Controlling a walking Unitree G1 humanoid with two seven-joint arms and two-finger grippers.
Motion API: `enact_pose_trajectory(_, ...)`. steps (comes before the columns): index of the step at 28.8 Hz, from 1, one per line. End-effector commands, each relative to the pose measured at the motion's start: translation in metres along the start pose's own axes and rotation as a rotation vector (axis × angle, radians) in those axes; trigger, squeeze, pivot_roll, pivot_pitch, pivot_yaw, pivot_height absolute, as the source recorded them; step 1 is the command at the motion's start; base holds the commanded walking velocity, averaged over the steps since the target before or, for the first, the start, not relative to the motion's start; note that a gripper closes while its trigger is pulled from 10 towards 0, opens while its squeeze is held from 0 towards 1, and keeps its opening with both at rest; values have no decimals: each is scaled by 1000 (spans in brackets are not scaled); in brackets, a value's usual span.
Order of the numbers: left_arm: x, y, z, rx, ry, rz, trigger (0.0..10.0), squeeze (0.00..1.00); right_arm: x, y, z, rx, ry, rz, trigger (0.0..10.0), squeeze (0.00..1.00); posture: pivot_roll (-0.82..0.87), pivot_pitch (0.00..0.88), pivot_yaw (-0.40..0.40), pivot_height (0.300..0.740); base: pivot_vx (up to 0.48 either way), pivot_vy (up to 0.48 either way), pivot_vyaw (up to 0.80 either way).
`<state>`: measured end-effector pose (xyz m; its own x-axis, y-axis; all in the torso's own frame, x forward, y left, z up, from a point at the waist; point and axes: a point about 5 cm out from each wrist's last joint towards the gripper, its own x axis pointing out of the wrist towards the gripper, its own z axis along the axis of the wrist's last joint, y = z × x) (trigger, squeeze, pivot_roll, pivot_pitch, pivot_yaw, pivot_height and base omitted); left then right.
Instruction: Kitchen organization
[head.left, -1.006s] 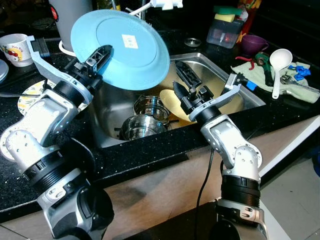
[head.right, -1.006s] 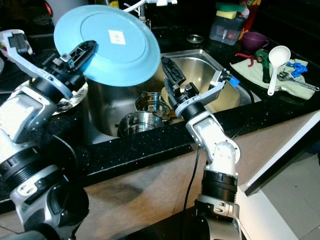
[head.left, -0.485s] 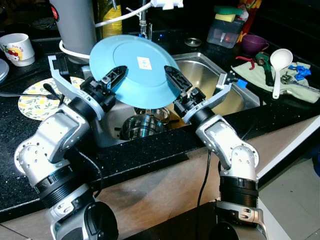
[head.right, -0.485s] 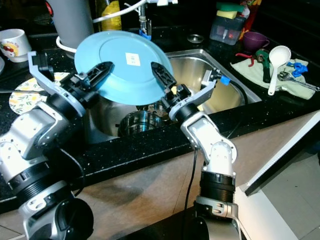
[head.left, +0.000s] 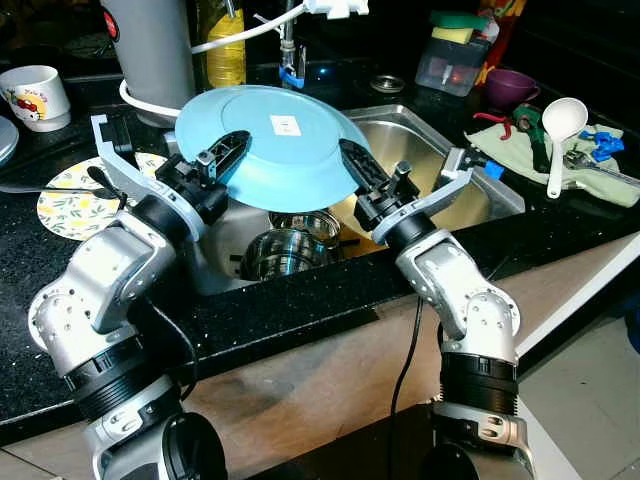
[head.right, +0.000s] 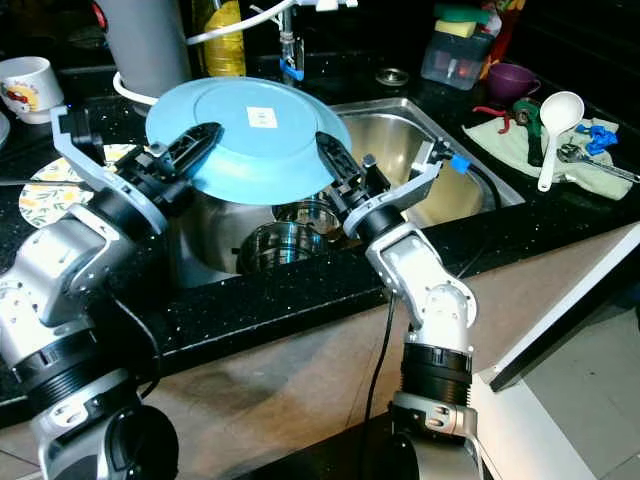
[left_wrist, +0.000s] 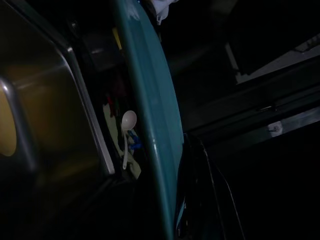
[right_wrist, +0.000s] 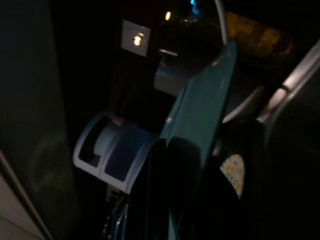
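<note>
A light blue plate (head.left: 275, 150) with a white label on its underside hangs almost flat over the steel sink (head.left: 440, 135). My left gripper (head.left: 226, 152) is shut on the plate's left rim. At the opposite rim my right gripper (head.left: 356, 168) is closed on the edge, one finger above it and one below. In the left wrist view the plate (left_wrist: 152, 120) runs edge-on between the fingers. The right wrist view shows the plate (right_wrist: 200, 120) the same way.
Steel pots (head.left: 282, 255) and a yellow dish (head.left: 345, 208) lie in the sink under the plate. A floral plate (head.left: 62, 198) and a mug (head.left: 36, 96) sit on the black counter at left. At right are a white ladle (head.left: 560, 125), a green cloth (head.left: 520, 145) and a purple cup (head.left: 508, 88).
The plate has come down from a steep tilt at upper left to nearly flat over the sink. My right gripper stayed at about the same height and closed on its right rim.
</note>
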<state>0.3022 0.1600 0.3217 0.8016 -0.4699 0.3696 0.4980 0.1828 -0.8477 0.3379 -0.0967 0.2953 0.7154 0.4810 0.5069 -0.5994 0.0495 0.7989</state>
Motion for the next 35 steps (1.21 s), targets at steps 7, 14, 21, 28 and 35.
enact_pose_trajectory(7,-2,7,-4,49,56,75,0,267,1,6,3,-5,-26,12,0,0,12,183,-22,740,0,0,0)
enact_pose_trajectory(14,-1,6,-4,56,81,58,10000,1000,1,7,9,36,-66,27,0,0,15,182,-22,740,0,0,0)
enact_pose_trajectory(21,-2,6,-3,43,92,69,10000,0,-2,12,37,164,-240,87,0,0,18,179,-22,740,0,0,0)
enact_pose_trajectory(28,-5,-7,-7,28,134,-40,10000,0,-15,13,79,297,-461,156,0,0,20,180,-21,740,0,0,0)
enact_pose_trajectory(35,-8,-2,0,473,165,155,10000,0,-17,14,90,41,-438,71,0,0,20,180,-22,740,0,0,0)
